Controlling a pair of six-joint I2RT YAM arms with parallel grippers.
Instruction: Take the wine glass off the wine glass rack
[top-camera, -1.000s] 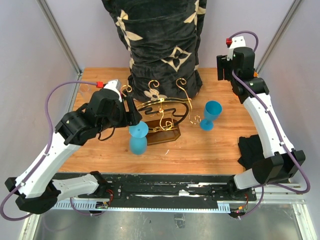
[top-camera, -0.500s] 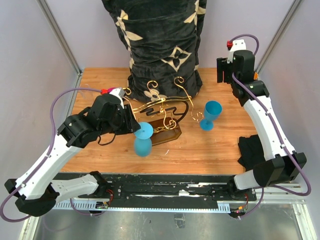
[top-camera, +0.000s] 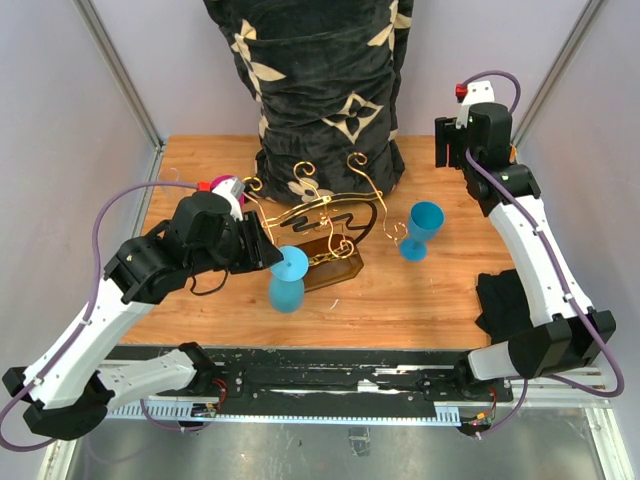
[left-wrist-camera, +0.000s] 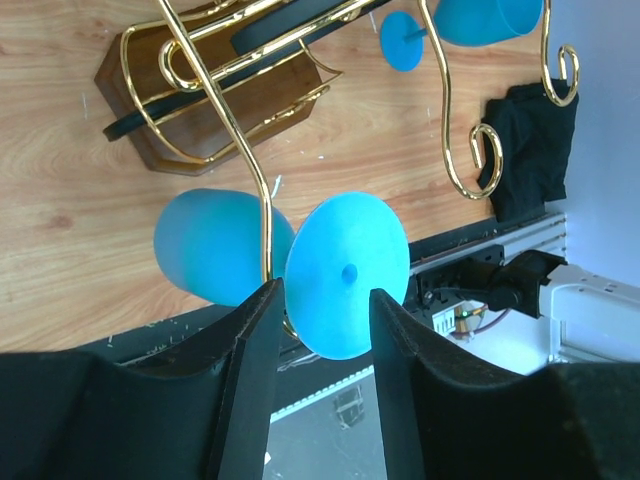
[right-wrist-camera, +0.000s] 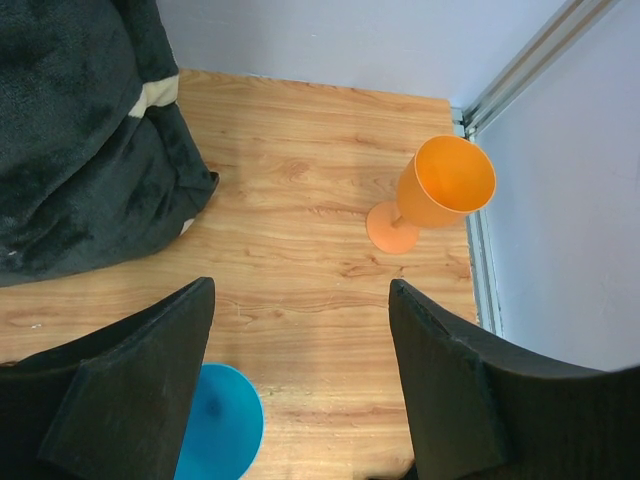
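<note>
A blue wine glass (top-camera: 286, 281) hangs upside down on a low arm of the gold wire wine glass rack (top-camera: 300, 210), whose brown base (top-camera: 343, 268) sits mid-table. In the left wrist view the gold wire (left-wrist-camera: 262, 200) runs between the glass's bowl (left-wrist-camera: 210, 245) and its round foot (left-wrist-camera: 347, 265). My left gripper (top-camera: 272, 255) (left-wrist-camera: 322, 300) is partly open, with its fingertips on either side of the foot's lower rim. I cannot tell if they touch it. My right gripper (top-camera: 447, 150) (right-wrist-camera: 300, 290) is wide open and empty, high above the back right.
A second blue glass (top-camera: 422, 228) (right-wrist-camera: 215, 425) stands right of the rack. An orange glass (right-wrist-camera: 440, 190) stands at the back right corner. A black floral bundle (top-camera: 320, 90) fills the back. A black cloth (top-camera: 500, 300) (left-wrist-camera: 525, 130) lies at the right front.
My left gripper has moved right and nearer the front. The hanging blue glass has shifted right with it and the rack has turned slightly. The right arm has barely moved.
</note>
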